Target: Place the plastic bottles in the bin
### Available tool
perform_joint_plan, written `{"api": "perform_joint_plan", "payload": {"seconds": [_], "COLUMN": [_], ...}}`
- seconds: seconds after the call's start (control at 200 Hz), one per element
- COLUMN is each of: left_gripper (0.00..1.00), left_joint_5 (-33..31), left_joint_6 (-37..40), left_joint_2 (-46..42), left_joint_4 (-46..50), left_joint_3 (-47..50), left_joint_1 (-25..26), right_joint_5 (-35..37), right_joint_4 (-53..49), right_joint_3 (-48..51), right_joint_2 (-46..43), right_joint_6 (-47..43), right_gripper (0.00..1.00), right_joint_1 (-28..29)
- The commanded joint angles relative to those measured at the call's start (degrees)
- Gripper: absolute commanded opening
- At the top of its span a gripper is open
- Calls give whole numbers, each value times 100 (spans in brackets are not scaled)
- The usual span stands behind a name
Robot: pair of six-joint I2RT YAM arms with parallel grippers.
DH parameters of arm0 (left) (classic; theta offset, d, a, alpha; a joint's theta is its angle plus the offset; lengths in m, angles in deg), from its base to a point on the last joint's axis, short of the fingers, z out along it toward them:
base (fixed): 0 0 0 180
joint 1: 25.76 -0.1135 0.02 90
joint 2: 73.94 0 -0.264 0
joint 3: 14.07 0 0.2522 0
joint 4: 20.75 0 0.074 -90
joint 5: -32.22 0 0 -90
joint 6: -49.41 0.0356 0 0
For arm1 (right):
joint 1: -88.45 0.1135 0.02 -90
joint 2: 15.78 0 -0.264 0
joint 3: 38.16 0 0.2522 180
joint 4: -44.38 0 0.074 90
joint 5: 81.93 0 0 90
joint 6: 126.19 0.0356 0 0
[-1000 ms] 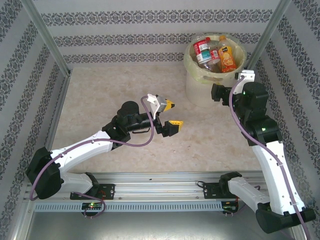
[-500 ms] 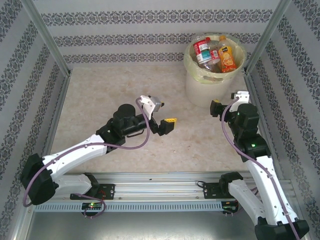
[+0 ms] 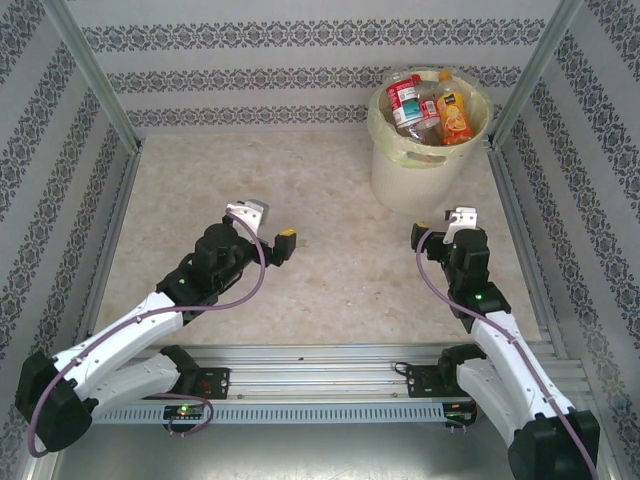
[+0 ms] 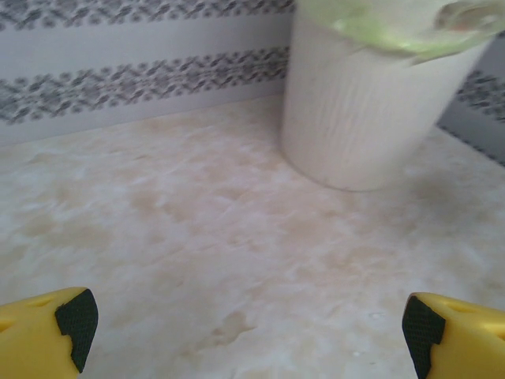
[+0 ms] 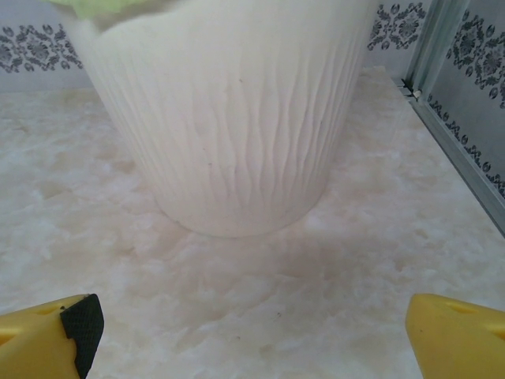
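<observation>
Both arms have pulled back toward their bases over the last second. The left gripper (image 4: 252, 339) has retreated from mid-table to the near-left, and the right gripper (image 5: 252, 335) has dropped away from the bin's (image 3: 420, 175) side to a spot nearer the front edge. The bin and its load have not shifted.

Each gripper is spread wide with nothing between its yellow fingers (image 4: 47, 328). Through both gaps the wrist views show bare marbled table (image 3: 300, 180). The left gripper faces the bin from well off, while the right one faces its ribbed white wall from close by.

The bin stands upright in the far right corner, with its pale green liner (image 3: 375, 120) folded over the rim. The bottles (image 3: 430, 105) are piled inside it up to about rim height. Among them are a red-labelled one (image 3: 404, 100), an orange one (image 3: 456, 112) with a yellow cap, and clear ones tucked between. How many lie underneath cannot be told.

Every bottle in view is already in the bin. With both arms drawing home empty, the task looks finished, or very nearly so.
</observation>
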Motion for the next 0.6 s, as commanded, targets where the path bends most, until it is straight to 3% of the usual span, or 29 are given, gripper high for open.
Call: {"api": "perform_joint_plan", "payload": {"seconds": [0.0,0.6], "left_gripper": [100,100], "left_joint_5": [-301,-399], "left_joint_6": [-102,-261], "left_joint_2": [-90,475], "left_joint_4": [258,-613], "left_joint_3": [129,1002], "left_joint_1": [-258,-1854], "right_joint_5": [130,377], "right_joint_4": [845,3635], "right_joint_3": [281,884], "right_joint_2": [194,2305], "right_joint_6": [-56,-465], "right_gripper": [98,98], "right_joint_1": [-73,-318]}}
